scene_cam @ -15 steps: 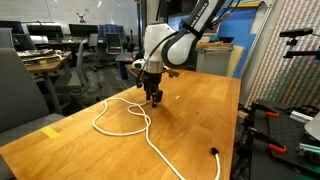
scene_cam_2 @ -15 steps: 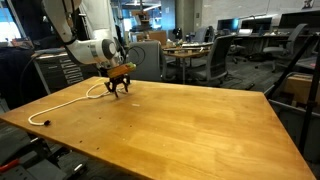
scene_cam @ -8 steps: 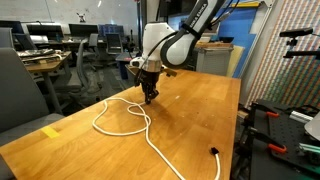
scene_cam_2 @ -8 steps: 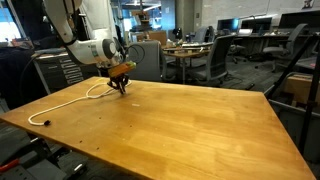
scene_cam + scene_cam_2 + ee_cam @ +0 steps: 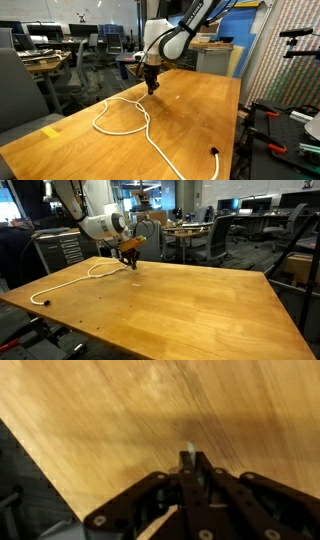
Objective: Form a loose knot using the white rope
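Observation:
The white rope lies in a loose loop on the wooden table, and a long tail runs to a dark tip near the front edge. In the other exterior view the rope trails left to its end. My gripper hangs just above the table beyond the loop. In the wrist view the gripper is shut on the rope; a short white tip sticks out past the fingers and the cord trails back underneath.
The table's right edge drops to black stands and cables. A yellow tape mark sits near the left front corner. Office chairs and desks stand behind the table.
The jaws have closed from open onto the rope. The gripper has then risen a little and shifted toward the table's far side, with the rope's end in it.

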Robot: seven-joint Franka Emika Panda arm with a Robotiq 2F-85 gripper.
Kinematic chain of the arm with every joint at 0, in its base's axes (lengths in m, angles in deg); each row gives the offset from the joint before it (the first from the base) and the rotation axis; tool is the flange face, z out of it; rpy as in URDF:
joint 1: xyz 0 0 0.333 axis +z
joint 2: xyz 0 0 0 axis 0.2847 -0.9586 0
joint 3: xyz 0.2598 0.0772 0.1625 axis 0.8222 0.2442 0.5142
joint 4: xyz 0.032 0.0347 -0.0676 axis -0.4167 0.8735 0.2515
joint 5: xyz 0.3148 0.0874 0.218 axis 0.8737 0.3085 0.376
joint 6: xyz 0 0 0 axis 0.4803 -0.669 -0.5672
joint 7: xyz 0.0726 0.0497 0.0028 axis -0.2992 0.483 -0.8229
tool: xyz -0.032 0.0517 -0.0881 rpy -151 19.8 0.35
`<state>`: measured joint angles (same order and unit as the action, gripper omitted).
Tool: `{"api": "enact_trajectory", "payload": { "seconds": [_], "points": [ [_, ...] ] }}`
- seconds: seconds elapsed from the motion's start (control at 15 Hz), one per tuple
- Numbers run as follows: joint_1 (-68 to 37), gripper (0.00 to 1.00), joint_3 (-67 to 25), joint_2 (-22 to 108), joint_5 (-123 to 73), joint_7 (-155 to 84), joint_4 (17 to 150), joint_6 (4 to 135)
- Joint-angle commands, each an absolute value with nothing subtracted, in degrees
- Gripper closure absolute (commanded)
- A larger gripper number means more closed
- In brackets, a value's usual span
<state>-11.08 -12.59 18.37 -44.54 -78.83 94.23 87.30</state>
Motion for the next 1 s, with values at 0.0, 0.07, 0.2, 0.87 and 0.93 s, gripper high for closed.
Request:
{"api": "enact_trajectory", "payload": {
  "seconds": [0.0, 0.07, 0.2, 0.87, 0.93],
  "points": [
    [-12.0, 0.90, -19.7, 20.6, -49.0, -77.3, 91.5, 81.7],
    [-12.7, 0.90, -21.7, 20.8, -49.6, -76.1, 90.9, 80.4],
    [-14.9, 0.92, -25.6, 20.9, -51.2, -74.1, 89.9, 81.0],
    [-19.4, 0.65, -31.7, 19.8, -55.3, -61.3, 87.1, 75.5],
    [-19.1, 0.65, -30.9, 19.8, -55.5, -61.2, 87.8, 74.5]
  ]
}}
